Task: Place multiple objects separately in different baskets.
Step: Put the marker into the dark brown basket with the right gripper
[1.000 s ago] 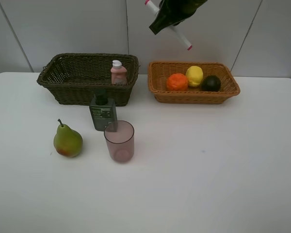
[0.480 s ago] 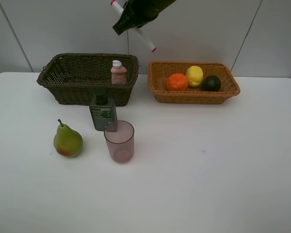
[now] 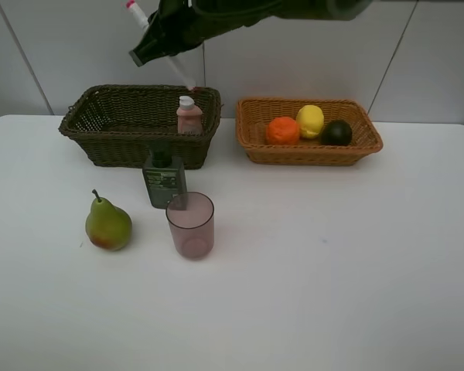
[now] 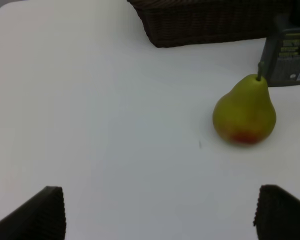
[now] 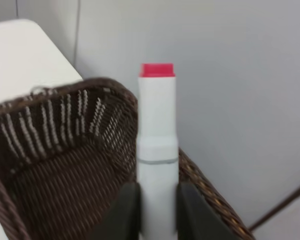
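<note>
Presently the left claw (image 4: 160, 205) hangs spread wide and empty over the desk (image 4: 115, 100), with the pear (image 4: 245, 112) ahead of it, untouched. In the high view the pear stands at 9 o'clock of the cup (image 3: 190, 226). The pump bottle (image 3: 164, 179) is just beside the cup at 11 o'clock, and the dark basket (image 3: 85, 120) lies at 12 o'clock of that bottle. The right claw (image 3: 164, 32), reaching across, is clenched on the marker (image 3: 182, 73). It holds the marker in the air above the basket's 1 o'clock corner, tilted, with the pink cap toward 11 o'clock and the lower tip close over the small bottle (image 3: 189, 116), which stands inside the basket at its 3 o'clock end. At 3 o'clock of the dark basket, the light basket (image 3: 309, 157) holds the orange (image 3: 282, 130), lemon (image 3: 310, 120) and dark fruit (image 3: 337, 132). The step looks to be dropping the marker into the dark basket. To do it well, carry the marker further toward 9 o'clock until it is over the open middle, clear of the small bottle. Then bring the tip below the rim before releasing, since a tilted marker let go from this height would likely swing, bounce off the wicker or topple the bottle.
</note>
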Action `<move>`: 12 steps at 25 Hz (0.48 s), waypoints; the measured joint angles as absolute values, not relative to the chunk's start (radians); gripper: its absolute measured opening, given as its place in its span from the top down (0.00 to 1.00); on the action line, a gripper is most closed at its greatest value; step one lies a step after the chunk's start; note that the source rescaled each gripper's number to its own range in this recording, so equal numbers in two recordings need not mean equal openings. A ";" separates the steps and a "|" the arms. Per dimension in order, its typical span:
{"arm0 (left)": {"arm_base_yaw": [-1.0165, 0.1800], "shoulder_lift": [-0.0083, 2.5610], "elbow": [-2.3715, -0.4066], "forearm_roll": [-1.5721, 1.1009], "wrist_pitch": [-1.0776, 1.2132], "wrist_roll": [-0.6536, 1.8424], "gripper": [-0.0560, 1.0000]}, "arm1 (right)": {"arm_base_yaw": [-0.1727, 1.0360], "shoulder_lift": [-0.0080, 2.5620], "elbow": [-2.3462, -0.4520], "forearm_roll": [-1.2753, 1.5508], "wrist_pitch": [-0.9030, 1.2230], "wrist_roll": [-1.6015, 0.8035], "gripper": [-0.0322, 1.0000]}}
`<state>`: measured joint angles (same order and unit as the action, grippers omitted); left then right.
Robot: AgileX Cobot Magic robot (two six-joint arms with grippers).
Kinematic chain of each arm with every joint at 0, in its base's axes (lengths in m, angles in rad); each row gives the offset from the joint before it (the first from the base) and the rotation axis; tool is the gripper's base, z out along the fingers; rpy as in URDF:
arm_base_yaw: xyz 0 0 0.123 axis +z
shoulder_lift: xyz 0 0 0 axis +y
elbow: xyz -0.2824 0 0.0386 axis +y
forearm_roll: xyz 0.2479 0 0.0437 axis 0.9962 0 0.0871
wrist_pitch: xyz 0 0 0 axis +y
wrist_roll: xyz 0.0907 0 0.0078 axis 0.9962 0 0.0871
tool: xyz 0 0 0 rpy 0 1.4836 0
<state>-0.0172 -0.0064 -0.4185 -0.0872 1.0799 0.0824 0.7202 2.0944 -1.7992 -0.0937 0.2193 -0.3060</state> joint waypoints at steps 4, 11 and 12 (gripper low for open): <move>-0.017 -0.006 -0.419 -0.087 1.080 0.082 0.00 | 0.721 2.125 -1.799 -0.040 0.109 -0.306 0.97; -0.017 -0.006 -0.419 -0.087 1.080 0.082 0.00 | 0.721 2.196 -1.799 0.010 -0.017 -0.300 0.97; -0.017 -0.006 -0.419 -0.087 1.080 0.082 0.00 | 0.721 2.205 -1.799 0.012 -0.024 -0.299 0.97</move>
<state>-0.0172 -0.0064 -0.4185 -0.0872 1.0799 0.0824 0.7214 2.2052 -1.7992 0.0121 -0.0236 -0.2993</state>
